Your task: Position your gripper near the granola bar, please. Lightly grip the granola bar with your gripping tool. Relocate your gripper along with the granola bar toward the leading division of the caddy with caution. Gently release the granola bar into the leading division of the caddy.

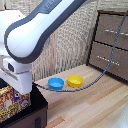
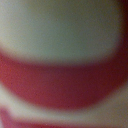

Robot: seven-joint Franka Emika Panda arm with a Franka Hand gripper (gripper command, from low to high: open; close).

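- The white robot arm [image 1: 35,30] is sweeping from twelve o'clock down to nine o'clock in the exterior view, taking up most of the upper half of that picture.
- The light wooden worktop [image 1: 90,107] is filling the four-to-six o'clock area.
- The brown drawer cabinet [image 1: 111,42] is standing at two to three o'clock, with a dark cable [image 1: 107,65] hanging in a curve in front of it.
- The black caddy [image 1: 36,107] is sitting at seven o'clock on the worktop, with a small grey buckle [image 1: 38,121] showing on its outer wall.
- The pincer [image 1: 17,86] is hanging at eight o'clock, right over the caddy's near compartment; its fingers are reaching down onto the packet, but whether they are clamped or apart I cannot tell.
- The granola bar [image 1: 11,102] is showing at seven to eight o'clock, inside the top of the caddy, touching or just under the pincer, its patterned face turned toward the camera.
- The wrist view is showing only a blur of red and pale bands, too close to read.
- The blue bowl [image 1: 56,83] is resting at the centre of the exterior view.
- The yellow bowl [image 1: 75,80] is resting just beside it, toward three o'clock.
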